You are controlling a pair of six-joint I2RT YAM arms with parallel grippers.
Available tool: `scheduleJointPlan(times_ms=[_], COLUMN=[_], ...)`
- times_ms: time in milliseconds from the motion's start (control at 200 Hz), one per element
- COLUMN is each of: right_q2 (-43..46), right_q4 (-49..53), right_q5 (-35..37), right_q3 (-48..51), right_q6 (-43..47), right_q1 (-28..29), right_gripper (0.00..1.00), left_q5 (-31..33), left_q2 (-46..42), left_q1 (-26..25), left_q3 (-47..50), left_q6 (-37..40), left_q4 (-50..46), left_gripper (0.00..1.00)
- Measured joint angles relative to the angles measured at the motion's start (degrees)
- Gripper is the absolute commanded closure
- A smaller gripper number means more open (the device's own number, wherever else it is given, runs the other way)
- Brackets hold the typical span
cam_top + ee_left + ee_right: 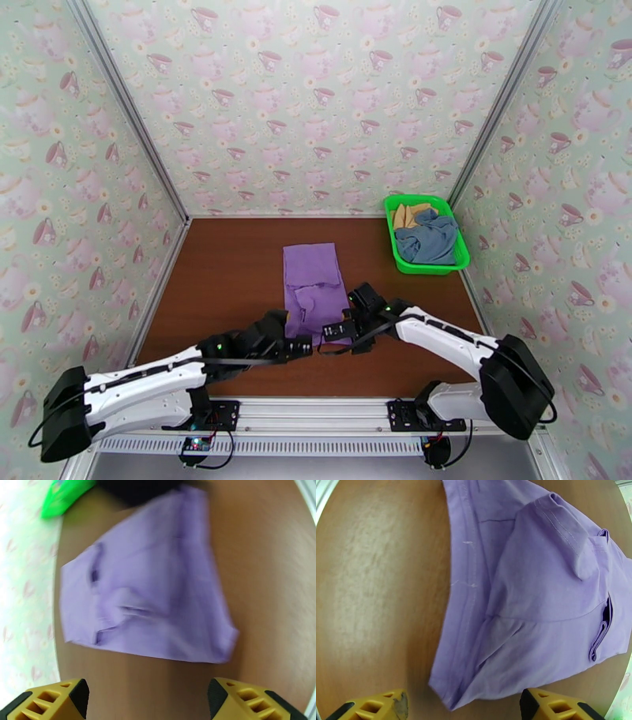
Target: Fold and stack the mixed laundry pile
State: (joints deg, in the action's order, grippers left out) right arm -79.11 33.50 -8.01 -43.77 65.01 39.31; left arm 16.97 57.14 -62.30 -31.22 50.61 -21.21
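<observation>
Lilac garment [314, 276] laid on the surface [229, 276]; blue-grey garment [430, 241] and tan garment [409, 213] in the green basket [426, 270]. Left hand [306, 347] and right hand [330, 331] are held wide open, empty, at the lilac near hem; corners should be pinched evenly.

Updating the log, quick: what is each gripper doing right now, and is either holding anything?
Left gripper: open, holding nothing, just short of the lilac garment.
Right gripper: open, holding nothing.
</observation>
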Motion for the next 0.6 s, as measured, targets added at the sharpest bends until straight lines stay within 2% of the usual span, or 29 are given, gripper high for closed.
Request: scheduleJointPlan(times_ms=[120, 290, 406, 601], right_q2=[-4.09, -6.84, -7.37, -9.16], right_q4=[-1.07, -2.08, -2.19, -1.03], right_q5=[0.59, 1.38, 1.20, 0.68], right_q3=[-0.02, -0.11, -0.28, -1.66], right_q6=[0.04, 0.04, -0.02, -0.13], right_q1=[-0.04, -0.66, -1.20, -1.60], right_gripper=[0.24, 0.24, 0.25, 0.32], left_q5=[-1.42, -3.67, -5.46, -7.82], left_q2=[2.25, 10.43, 16.02, 21.07], left_q1=[-0.52, -0.52, 0.17, 3.13], left_q3=[1.22, 1.16, 1.11, -0.90], left_q6=[0.87, 1.49, 1.95, 1.95], left_q4=[-0.02, 2.54, 4.57, 8.02], left_gripper=[0.17, 0.22, 0.27, 0.40])
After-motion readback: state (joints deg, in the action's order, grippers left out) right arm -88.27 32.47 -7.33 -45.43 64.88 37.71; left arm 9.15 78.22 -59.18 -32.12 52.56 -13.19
